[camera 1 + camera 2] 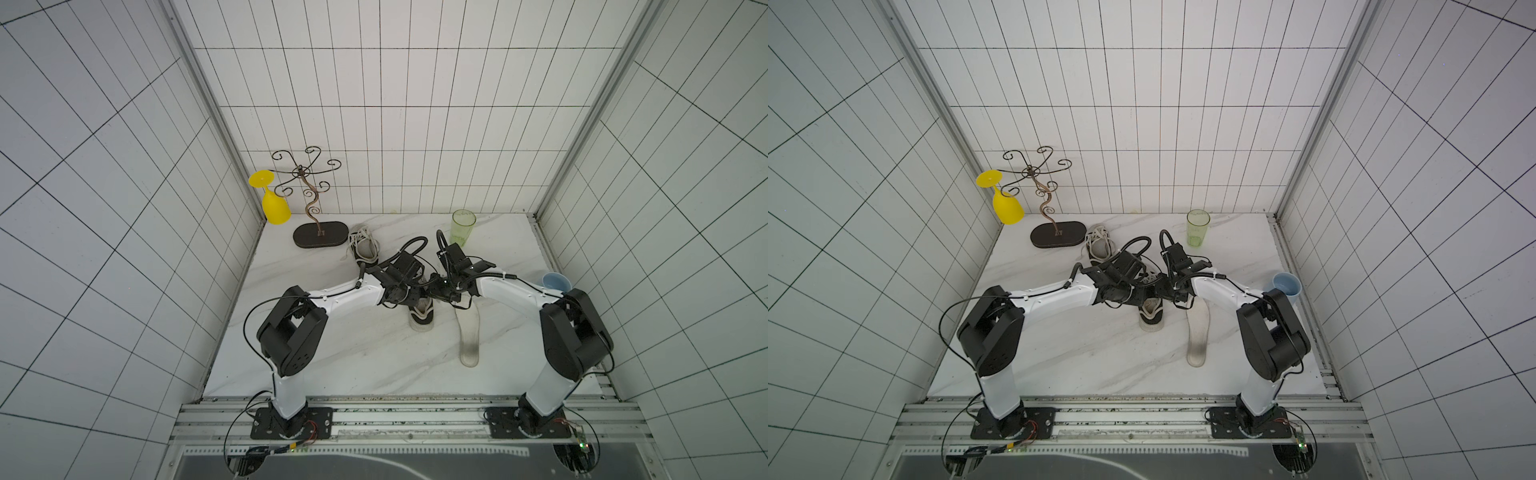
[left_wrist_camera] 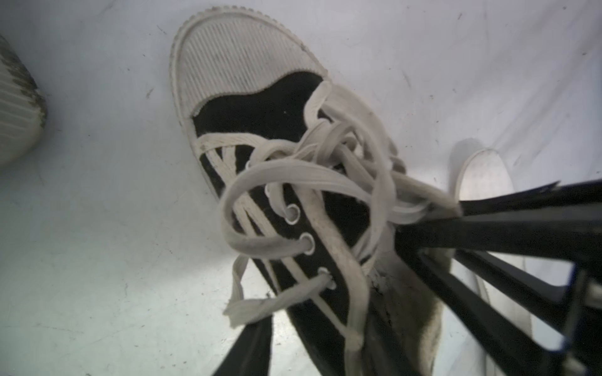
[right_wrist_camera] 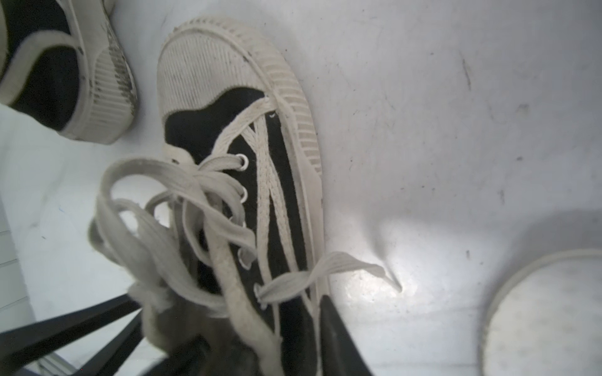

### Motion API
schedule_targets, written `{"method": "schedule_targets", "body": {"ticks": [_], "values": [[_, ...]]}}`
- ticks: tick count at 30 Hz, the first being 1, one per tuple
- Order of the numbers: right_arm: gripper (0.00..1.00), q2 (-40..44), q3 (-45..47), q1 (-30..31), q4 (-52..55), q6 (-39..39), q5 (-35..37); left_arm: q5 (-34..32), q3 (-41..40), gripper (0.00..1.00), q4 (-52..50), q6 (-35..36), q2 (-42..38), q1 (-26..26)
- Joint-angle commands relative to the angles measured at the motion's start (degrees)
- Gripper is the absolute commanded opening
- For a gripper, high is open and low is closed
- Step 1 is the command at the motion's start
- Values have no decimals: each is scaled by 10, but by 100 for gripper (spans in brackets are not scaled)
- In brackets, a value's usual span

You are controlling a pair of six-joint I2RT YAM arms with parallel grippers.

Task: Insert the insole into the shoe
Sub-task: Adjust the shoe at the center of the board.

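Biggest first: white marble-look table [image 1: 332, 365], boxed in by tiled walls. Then two white-and-black arms, left arm [image 1: 345, 293] and right arm [image 1: 511, 291], both bent inward and meeting over mid-table.

Back left corner: curly wire stand [image 1: 307, 195] on a dark oval base, with a yellow goblet [image 1: 274, 205] hanging upside down off one hook. Just beside that base, a second shoe [image 1: 365, 249], lacing all loose.

Now the task stuff. Black canvas shoe [image 1: 423, 320] with a white toe cap, upright mid-table, toe toward the robot's base, heel end hidden under both grippers in both top views. Then the insole [image 1: 469, 332], flat on the table just to the robot's right of the shoe, not touching it, far end out of sight under the right arm. So: out on the marble, not in the shoe.

Smaller bits: green tumbler [image 1: 462, 228] upright near the back, blue cup [image 1: 556, 282] at the table's right edge, just past the right arm's elbow.

On to the left gripper [image 2: 358, 267]: fingers apart, straddling the lace side of the shoe, one tip up in the loose laces [image 2: 293, 182], the other down by the canvas with a sliver of table showing between. Can't tell if actually clamped.

Last, the right gripper [image 3: 231, 299]: pinched on the shoe's side wall, one finger against the outer rubber rim, the other in the fuzzy lining at the opening.
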State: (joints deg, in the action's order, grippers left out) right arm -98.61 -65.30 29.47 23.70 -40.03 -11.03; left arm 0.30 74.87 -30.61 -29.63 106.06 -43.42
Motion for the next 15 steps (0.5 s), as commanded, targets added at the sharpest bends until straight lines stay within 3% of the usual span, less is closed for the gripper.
{"method": "schedule_targets", "body": {"ticks": [1, 2, 4, 9, 15], "values": [[17, 6, 40, -16, 2, -1, 21, -43, -9, 14, 18, -4, -3, 15], [12, 8, 46, -19, 4, 4, 22, -33, -28, 7, 30, -6, -17, 23], [6, 10, 57, -30, 4, 15, 26, 3, -75, 1, 63, -19, -54, 42], [0, 20, 89, -62, -25, 41, 21, 118, -202, 0, 142, -86, -138, 84], [0, 23, 98, -79, -115, 80, -28, 171, -255, 5, 155, -101, -121, 50]]}}
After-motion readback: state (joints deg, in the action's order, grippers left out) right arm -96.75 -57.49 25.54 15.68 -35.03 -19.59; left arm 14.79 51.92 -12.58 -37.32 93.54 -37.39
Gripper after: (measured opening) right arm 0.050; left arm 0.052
